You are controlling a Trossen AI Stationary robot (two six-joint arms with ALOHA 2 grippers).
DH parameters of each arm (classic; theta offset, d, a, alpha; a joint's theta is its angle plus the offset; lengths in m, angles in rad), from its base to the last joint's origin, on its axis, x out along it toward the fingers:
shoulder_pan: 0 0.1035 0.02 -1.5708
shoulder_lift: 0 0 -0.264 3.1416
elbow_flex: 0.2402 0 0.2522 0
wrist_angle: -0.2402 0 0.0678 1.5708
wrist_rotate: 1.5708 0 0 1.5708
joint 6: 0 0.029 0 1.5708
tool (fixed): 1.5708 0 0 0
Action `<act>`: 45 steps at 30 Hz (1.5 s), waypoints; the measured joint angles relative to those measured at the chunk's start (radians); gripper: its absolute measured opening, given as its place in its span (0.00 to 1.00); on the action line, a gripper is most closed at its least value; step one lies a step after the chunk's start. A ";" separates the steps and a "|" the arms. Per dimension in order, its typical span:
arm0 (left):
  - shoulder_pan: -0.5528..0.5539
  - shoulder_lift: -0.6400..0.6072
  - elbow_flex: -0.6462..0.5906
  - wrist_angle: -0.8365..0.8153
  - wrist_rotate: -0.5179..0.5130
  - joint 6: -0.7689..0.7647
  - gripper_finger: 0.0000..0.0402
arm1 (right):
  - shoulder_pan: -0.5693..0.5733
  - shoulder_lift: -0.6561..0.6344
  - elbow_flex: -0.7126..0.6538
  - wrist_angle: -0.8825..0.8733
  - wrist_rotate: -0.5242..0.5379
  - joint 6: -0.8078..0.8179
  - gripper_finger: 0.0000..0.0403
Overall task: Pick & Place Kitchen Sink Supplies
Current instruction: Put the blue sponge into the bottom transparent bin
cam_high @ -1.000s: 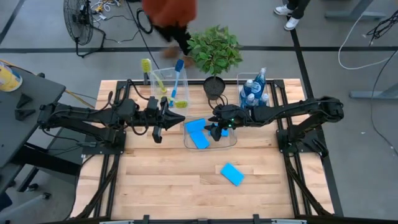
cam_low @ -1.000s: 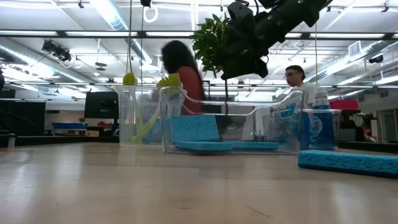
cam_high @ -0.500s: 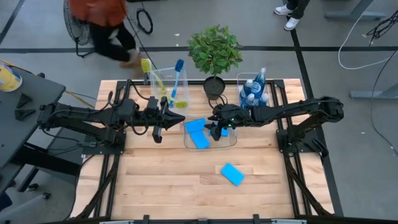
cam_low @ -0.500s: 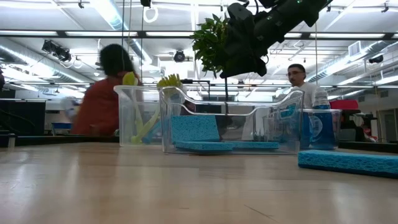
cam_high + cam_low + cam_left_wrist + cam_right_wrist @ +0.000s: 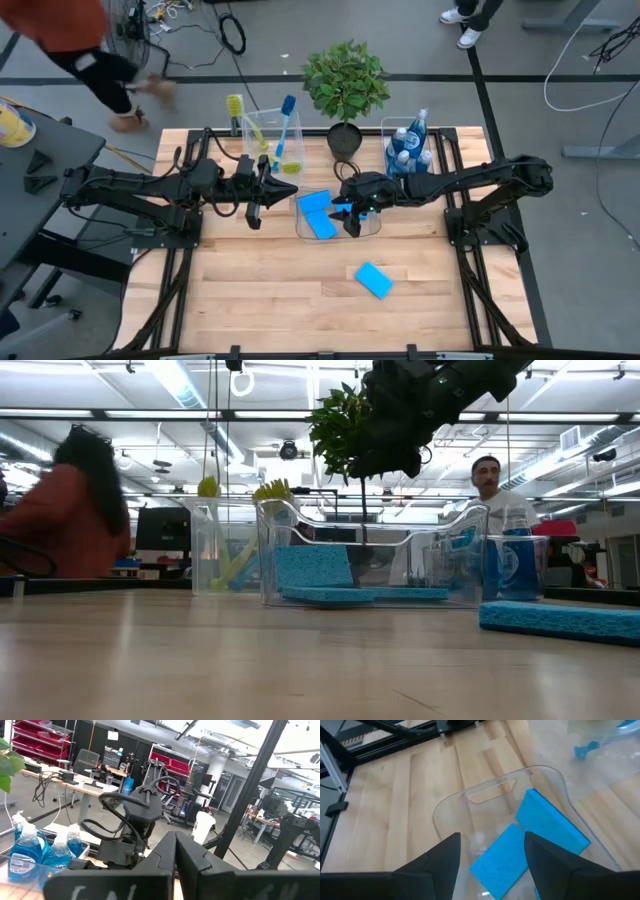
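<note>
Three bright-blue sponges [image 5: 318, 214] lie in a clear bin [image 5: 370, 228] at mid-table. In the right wrist view one sponge [image 5: 551, 824] leans on the bin wall and one [image 5: 499, 856] lies flat. Another sponge [image 5: 373, 280] lies on the bare table nearer the front edge. My right gripper [image 5: 350, 222] hangs open and empty above the bin, and it also shows in the right wrist view [image 5: 490, 862] and the low view [image 5: 392, 460]. My left gripper [image 5: 253, 220] is shut and empty, left of the bin, above the table. Three brushes [image 5: 283, 128] stand in a far bin. Blue-liquid bottles [image 5: 408, 150] stand in another.
A green potted plant [image 5: 345, 85] stands at the far edge between the brush bin and the bottle bin. Bare wood [image 5: 260, 290] stretches along the near half of the table. A person [image 5: 70, 40] walks on the floor beyond the far left corner.
My right gripper has turned a little above the sponge bin and shifted slightly, still open. The person behind the table has walked toward the left.
</note>
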 joint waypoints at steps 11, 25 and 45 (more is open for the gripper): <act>0.000 0.000 0.000 0.000 0.000 0.000 0.03 | 0.002 0.000 0.000 -0.003 0.004 0.009 0.54; 0.000 0.000 0.000 -0.082 0.000 -0.002 0.03 | 0.002 -0.001 0.000 -0.084 -0.002 0.009 0.54; -0.001 0.000 0.000 -0.081 0.007 -0.003 0.03 | 0.200 -0.001 0.000 -0.245 -0.376 0.149 0.54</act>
